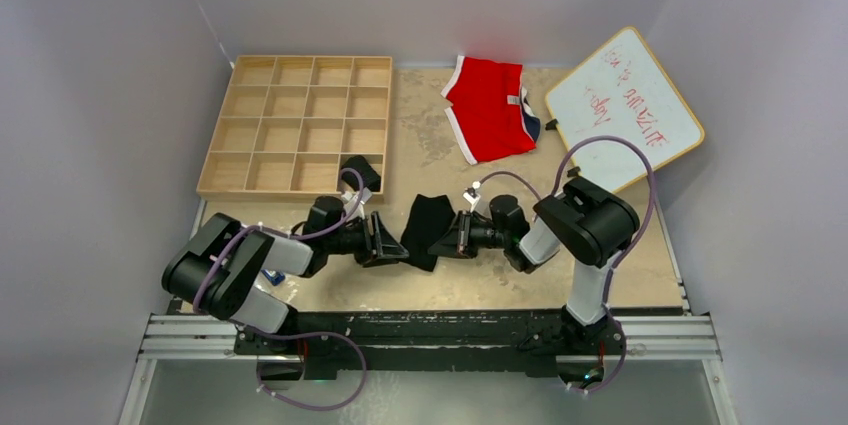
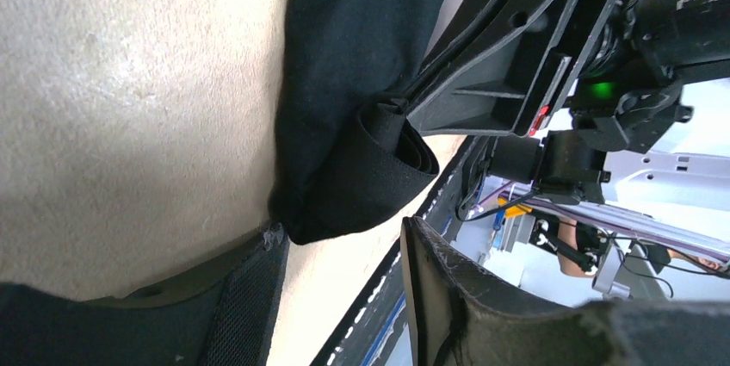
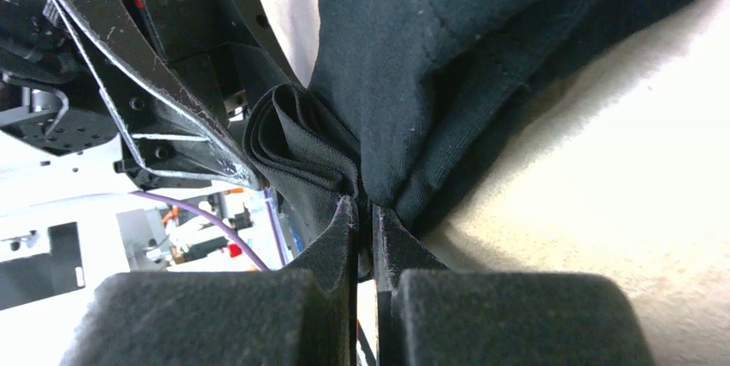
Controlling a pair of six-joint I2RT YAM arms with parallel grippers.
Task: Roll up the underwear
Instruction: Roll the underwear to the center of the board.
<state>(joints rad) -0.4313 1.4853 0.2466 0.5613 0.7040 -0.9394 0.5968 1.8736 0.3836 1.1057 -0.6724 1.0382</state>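
Observation:
One piece of black underwear (image 1: 424,229) lies bunched on the tan table between my two grippers. My right gripper (image 1: 450,236) is shut on its folded edge; in the right wrist view (image 3: 366,209) the two pads pinch several layers of the fabric (image 3: 448,56). My left gripper (image 1: 386,242) is open at the garment's left side. In the left wrist view (image 2: 340,232) the fabric's (image 2: 353,82) lower corner sits just above the gap, close to one finger (image 2: 250,288). A second black garment lies at the front right corner of the wooden tray.
A wooden grid tray (image 1: 270,191) stands at the back left. Red briefs with white trim (image 1: 490,105) lie at the back middle, and a whiteboard (image 1: 622,105) at the back right. The metal rail (image 1: 430,337) runs along the near edge.

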